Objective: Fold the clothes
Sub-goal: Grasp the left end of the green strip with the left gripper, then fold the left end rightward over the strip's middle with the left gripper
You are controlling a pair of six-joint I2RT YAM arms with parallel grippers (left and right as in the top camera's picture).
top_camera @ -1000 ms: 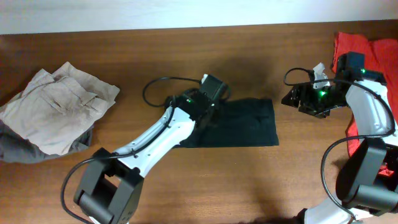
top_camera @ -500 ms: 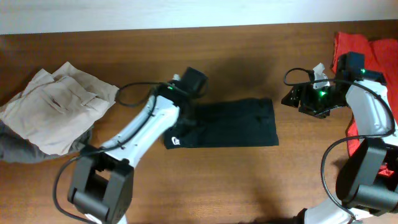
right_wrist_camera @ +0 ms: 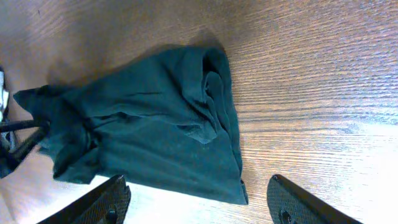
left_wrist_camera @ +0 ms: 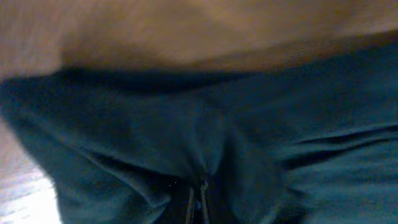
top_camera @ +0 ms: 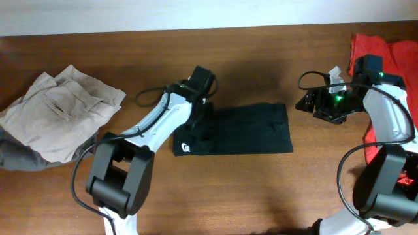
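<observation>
The black T-shirt [top_camera: 238, 129] lies folded into a rectangle at mid-table, its small white label [top_camera: 185, 147] showing at the front left corner. My left gripper [top_camera: 200, 109] is down on the shirt's back left part. In the left wrist view the dark cloth [left_wrist_camera: 124, 124] puckers into the jaws of the left gripper [left_wrist_camera: 197, 186], which is shut on it. My right gripper [top_camera: 307, 102] hovers just right of the shirt, open and empty. In the right wrist view the right gripper [right_wrist_camera: 199, 205] has the shirt [right_wrist_camera: 149, 118] lying beyond its spread fingers [right_wrist_camera: 106, 199].
Crumpled beige trousers [top_camera: 59, 111] lie at the far left on top of a grey garment [top_camera: 23, 158]. Bright red garments [top_camera: 385, 49] are piled at the back right corner, behind the right arm. A black cable [top_camera: 150, 98] loops beside the left arm.
My left arm swung left to the shirt's left end, uncovering the corner with the white label, and its jaws closed on the cloth. The right arm has not moved.
</observation>
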